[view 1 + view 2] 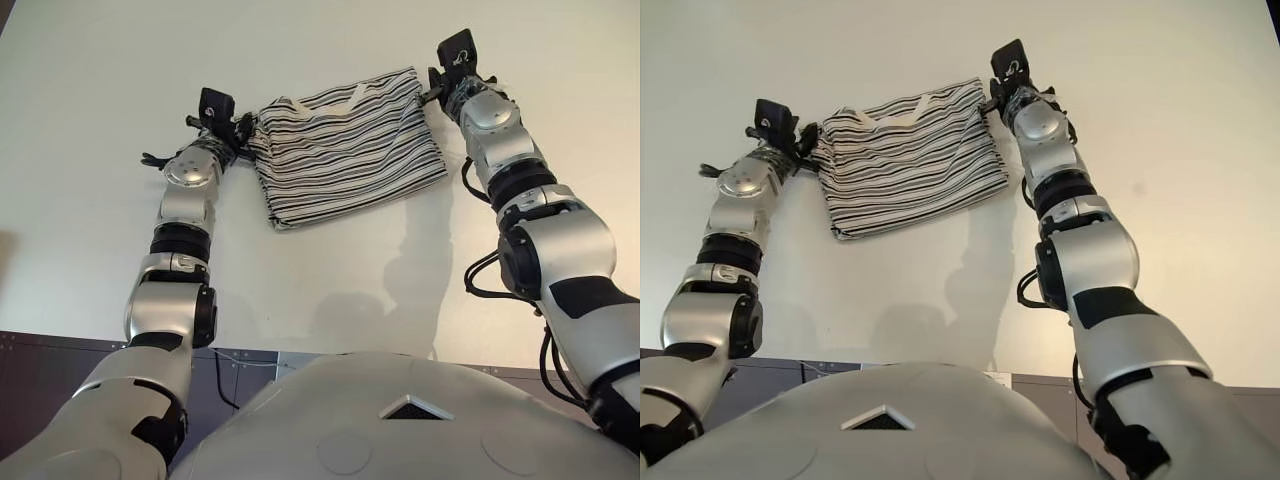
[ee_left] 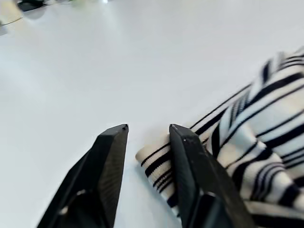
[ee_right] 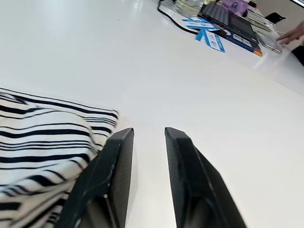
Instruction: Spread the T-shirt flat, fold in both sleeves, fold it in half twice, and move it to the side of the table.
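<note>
Flanking the folded shirt (image 1: 345, 145) on the table (image 1: 100, 80) | left gripper (image 2: 148, 127) spread, shirt's edge at its gap | right gripper (image 3: 149, 129) spread beside a corner | the left seemingly poised to draw away, leaving the shirt in place.
</note>
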Controlling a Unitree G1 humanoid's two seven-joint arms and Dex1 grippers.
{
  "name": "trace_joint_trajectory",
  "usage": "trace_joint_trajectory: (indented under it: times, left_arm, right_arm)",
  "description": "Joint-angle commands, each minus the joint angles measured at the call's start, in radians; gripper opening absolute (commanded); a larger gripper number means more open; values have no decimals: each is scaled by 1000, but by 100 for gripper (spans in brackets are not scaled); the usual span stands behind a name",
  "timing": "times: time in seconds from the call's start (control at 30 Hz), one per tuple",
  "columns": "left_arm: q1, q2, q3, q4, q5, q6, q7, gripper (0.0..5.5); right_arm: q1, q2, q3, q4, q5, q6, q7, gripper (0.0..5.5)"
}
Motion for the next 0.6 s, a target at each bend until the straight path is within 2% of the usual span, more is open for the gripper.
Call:
trace_joint_trajectory:
  times: [0.03, 0.2, 0.37, 0.43, 0.5, 0.6]
  left_arm:
    - [78, 13, 28, -64, -2, 3, -12, 157]
    - [116, -4, 56, -141, -21, -26, -38, 157]
    - [92, 16, 115, -172, -43, -12, -9, 157]
    - [136, 21, 124, -334, -84, 31, -61, 157]
    - [199, 24, 99, -522, -126, 94, -139, 157]
    - [300, 52, -48, -753, -138, 174, -323, 157]
  right_arm:
    - [5, -38, 29, -34, -57, -121, 39, 120]
    - [19, -21, 102, -87, -115, -259, 201, 120]
    - [34, -19, 267, 31, -300, -179, 242, 120]
    - [51, -51, 271, 41, -316, -159, 255, 120]
    - [69, -77, 259, 29, -303, -167, 286, 120]
    - [107, -92, 253, -7, -289, -189, 339, 120]
